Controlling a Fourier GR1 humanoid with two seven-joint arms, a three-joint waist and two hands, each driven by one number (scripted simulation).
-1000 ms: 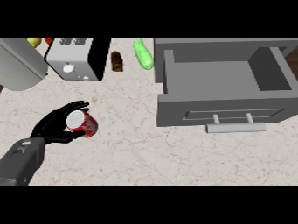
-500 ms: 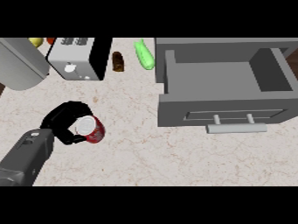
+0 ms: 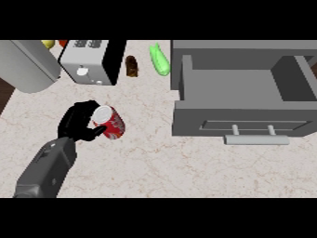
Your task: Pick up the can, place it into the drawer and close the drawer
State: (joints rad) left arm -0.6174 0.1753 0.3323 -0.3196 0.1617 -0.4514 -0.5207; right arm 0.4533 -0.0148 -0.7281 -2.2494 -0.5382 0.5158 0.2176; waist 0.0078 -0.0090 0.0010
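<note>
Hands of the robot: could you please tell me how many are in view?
1: the left hand, left of centre on the counter, curled round the red can. The right hand shows nowhere.

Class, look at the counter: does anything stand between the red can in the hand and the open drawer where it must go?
Nothing visible does. The left hand is curled round the can, and only bare counter lies between it and the open drawer, whose front wall it must clear.

Glossy red metal can point(image 3: 110, 122), matt grey drawer point(image 3: 243, 100) with metal handle point(image 3: 255, 138), veined marble-like counter point(image 3: 175, 162).
</note>
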